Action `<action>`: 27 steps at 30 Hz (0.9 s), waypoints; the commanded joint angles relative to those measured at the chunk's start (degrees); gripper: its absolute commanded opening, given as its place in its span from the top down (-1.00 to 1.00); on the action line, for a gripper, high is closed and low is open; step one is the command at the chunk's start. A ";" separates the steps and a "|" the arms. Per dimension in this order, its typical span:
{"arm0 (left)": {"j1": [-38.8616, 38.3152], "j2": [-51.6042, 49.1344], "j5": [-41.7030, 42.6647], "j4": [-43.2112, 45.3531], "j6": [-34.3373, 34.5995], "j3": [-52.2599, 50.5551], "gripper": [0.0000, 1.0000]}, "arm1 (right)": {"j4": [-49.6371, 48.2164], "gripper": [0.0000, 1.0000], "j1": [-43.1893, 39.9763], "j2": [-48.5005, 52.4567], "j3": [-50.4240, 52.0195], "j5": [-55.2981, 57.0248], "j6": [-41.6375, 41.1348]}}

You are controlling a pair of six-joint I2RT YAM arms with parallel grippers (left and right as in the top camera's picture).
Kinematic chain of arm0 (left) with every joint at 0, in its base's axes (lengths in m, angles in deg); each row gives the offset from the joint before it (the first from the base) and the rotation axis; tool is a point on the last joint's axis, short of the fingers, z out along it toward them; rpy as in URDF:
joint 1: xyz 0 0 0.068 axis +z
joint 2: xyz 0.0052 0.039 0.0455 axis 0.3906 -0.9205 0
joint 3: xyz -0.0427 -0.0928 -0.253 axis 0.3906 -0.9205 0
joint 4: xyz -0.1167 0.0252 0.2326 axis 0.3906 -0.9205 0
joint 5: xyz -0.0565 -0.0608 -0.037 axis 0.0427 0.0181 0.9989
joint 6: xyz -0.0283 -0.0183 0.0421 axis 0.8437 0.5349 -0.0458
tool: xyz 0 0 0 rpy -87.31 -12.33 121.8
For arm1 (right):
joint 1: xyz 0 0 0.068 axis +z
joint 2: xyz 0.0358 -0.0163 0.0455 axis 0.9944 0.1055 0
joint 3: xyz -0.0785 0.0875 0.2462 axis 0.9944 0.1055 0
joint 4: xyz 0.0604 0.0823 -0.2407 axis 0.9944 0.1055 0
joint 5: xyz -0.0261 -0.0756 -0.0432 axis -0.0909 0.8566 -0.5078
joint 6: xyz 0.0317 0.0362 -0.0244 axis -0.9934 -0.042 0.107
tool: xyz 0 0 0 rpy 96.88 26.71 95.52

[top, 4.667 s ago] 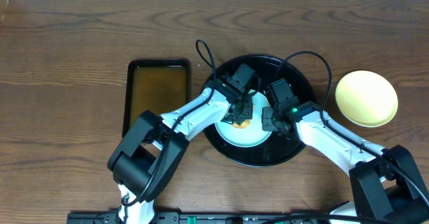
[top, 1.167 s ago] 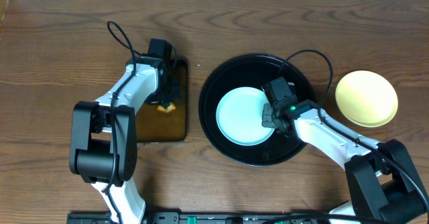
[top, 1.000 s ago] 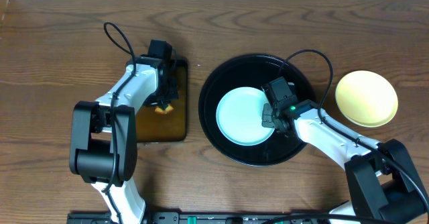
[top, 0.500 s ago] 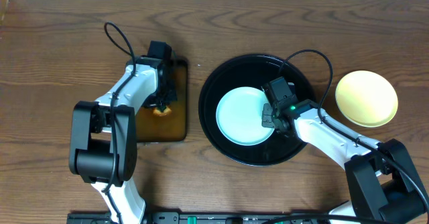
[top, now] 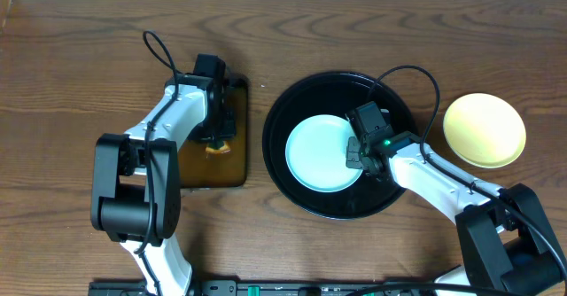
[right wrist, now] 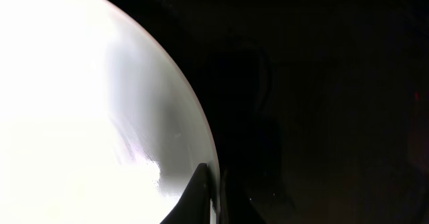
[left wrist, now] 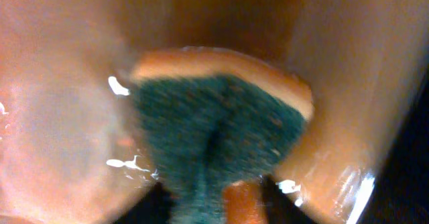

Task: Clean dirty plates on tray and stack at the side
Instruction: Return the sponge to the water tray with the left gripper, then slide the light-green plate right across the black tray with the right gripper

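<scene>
A pale blue-white plate (top: 321,153) lies in the round black tray (top: 301,101), its face free of streaks. My right gripper (top: 356,154) is shut on the plate's right rim; in the right wrist view the plate (right wrist: 74,110) fills the left and my fingers (right wrist: 213,197) pinch its edge. A cream-yellow plate (top: 484,129) sits on the table right of the tray. My left gripper (top: 216,141) is opening around an orange and green sponge (left wrist: 221,127), which sits in brownish liquid. A third plate is not visible.
The rectangular black tray (top: 190,167) of brownish liquid lies left of the round tray. Both arms' cables arc over the table. The wood table (top: 80,57) extends left and back.
My left arm carried the sponge from the plate over to the liquid tray and has been shifting it about there. The plate's streaks are gone. The right gripper has held still.
</scene>
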 commanded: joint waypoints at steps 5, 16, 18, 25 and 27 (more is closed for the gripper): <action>0.02 7.80 -0.17 -0.74 0.61 1.31 -0.54 | 0.42 0.98 -0.85 2.36 0.85 -1.07 0.74; 0.02 16.35 -1.79 -3.37 0.59 1.31 -0.55 | -3.93 0.98 -1.55 2.36 0.85 -3.63 2.71; 0.02 16.28 -1.79 -3.89 0.59 1.27 -0.56 | -5.11 0.98 -1.97 2.36 0.85 -3.67 3.89; 0.02 16.28 -1.79 -4.00 0.59 1.22 -0.55 | -6.97 0.98 -2.08 2.36 0.85 -4.15 8.31; 0.02 16.28 -1.79 -4.02 0.61 1.18 -0.55 | -7.56 0.98 -2.10 2.25 0.85 -5.25 9.90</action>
